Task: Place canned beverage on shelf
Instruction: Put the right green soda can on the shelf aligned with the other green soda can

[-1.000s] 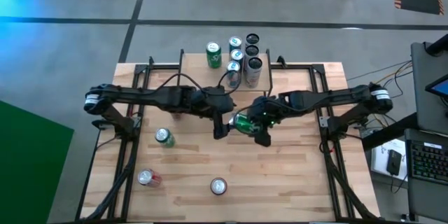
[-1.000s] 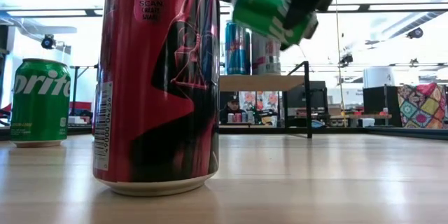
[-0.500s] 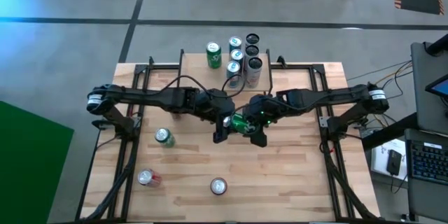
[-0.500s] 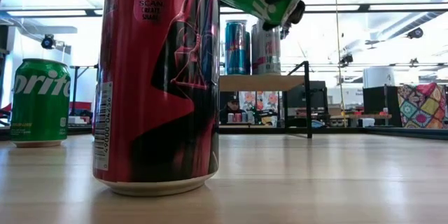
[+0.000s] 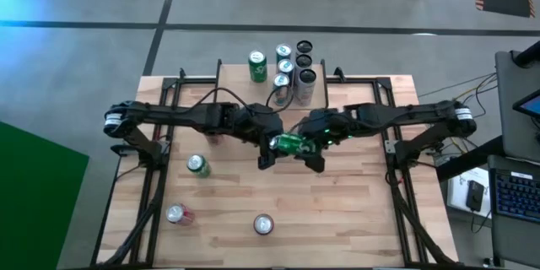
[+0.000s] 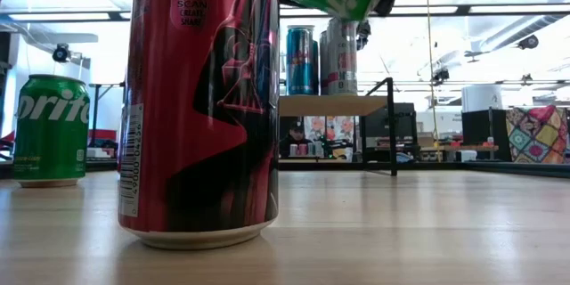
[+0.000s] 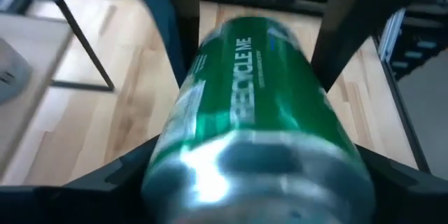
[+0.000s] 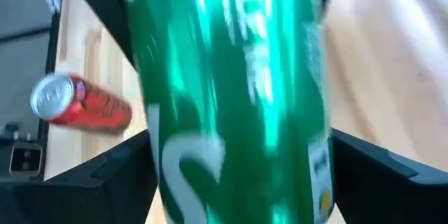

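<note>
Above the tabletop's middle, left gripper (image 5: 270, 145) and right gripper (image 5: 310, 145) both clamp the green can (image 5: 291, 143); rigid, slick, best gripped mid-body.

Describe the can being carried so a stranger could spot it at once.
Start at the wooden table and find its middle, where both arms meet. Between the left hand and right hand is a green can, tilted and off the table; the others stand upright.
</note>
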Motion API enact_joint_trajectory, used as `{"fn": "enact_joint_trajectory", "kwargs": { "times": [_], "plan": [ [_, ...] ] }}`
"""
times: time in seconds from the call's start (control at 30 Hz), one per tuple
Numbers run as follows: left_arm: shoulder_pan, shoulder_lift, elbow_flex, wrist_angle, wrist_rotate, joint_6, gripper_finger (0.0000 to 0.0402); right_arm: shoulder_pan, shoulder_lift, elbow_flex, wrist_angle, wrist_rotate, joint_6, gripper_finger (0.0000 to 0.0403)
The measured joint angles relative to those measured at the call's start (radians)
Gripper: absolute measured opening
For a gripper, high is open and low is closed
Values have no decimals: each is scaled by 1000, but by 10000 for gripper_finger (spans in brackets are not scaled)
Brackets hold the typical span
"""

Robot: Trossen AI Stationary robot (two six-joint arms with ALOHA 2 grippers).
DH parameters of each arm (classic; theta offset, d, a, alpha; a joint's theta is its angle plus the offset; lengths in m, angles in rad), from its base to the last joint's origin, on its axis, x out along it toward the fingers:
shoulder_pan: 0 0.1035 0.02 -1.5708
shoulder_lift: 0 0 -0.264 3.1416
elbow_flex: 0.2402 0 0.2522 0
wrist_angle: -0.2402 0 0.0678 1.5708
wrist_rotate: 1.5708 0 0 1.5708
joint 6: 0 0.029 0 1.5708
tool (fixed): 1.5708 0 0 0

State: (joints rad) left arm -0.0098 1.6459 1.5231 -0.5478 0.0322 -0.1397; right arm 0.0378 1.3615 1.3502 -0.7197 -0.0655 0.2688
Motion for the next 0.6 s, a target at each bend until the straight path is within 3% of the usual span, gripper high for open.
{"fn": "enact_joint_trajectory", "kwargs": {
  "times": [0.23,0.43,0.6],
  "plan": [
    [30,-38,-1,103,-29,-8,289,1,-202,-80,84,151,72,340],
    [56,-51,-4,281,-9,-16,296,1,-398,-305,491,183,202,340],
    [56,-38,-7,400,19,-27,295,1,-477,-465,798,173,276,340]
  ]
}}
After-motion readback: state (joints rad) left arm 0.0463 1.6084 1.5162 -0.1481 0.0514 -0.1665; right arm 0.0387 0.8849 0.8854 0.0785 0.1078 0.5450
